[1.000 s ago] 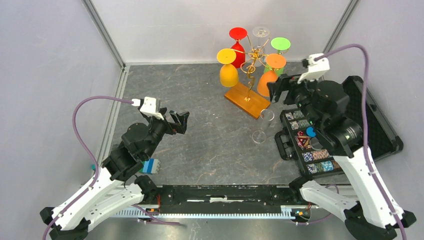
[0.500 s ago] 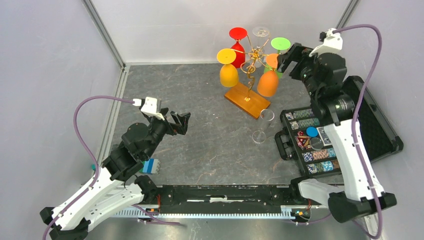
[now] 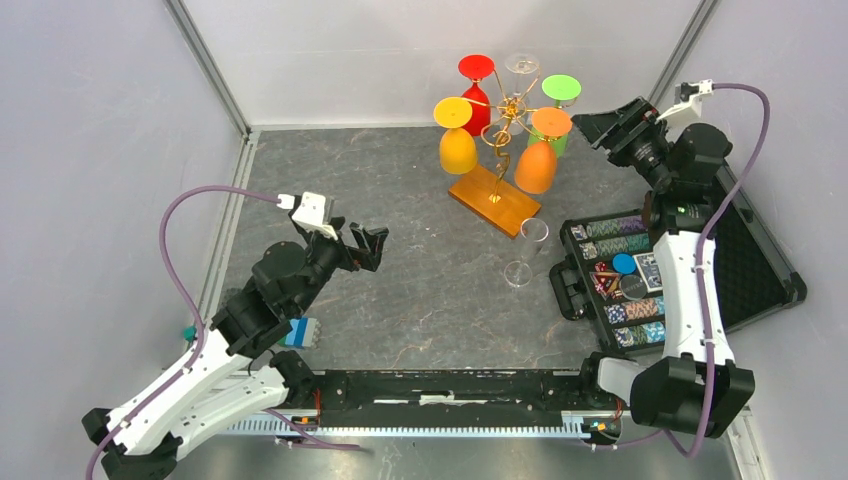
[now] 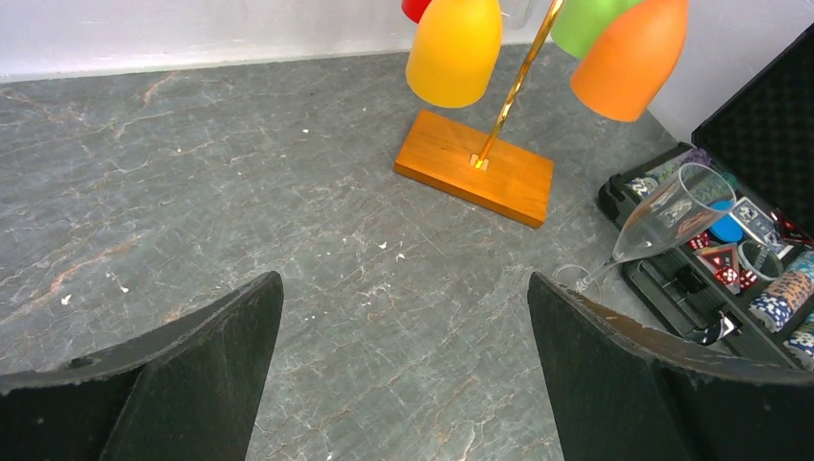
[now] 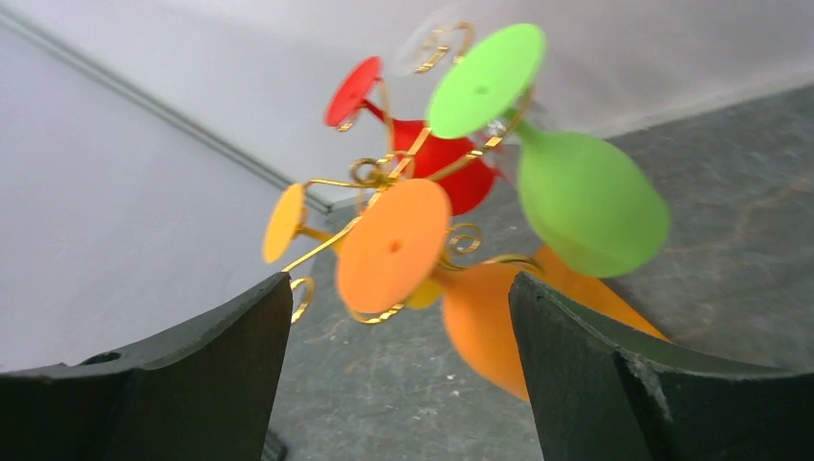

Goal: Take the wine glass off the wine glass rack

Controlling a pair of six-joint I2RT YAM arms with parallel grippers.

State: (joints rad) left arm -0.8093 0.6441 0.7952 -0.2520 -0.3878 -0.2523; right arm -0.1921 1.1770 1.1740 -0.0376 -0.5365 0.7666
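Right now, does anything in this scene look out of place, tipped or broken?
Only a clear flute: it stands upright on the table between the wine glass rack and the open chip case, while the coloured glasses hang upside down on the rack. Nothing looks spilled or broken.

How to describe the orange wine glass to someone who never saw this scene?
Toward the back wall stands a gold wire wine glass rack on an amber base, coloured glasses hanging upside down. The orange wine glass hangs on the side facing the right end effector, beside the green glass. It is deeper orange than the yellow glass opposite.
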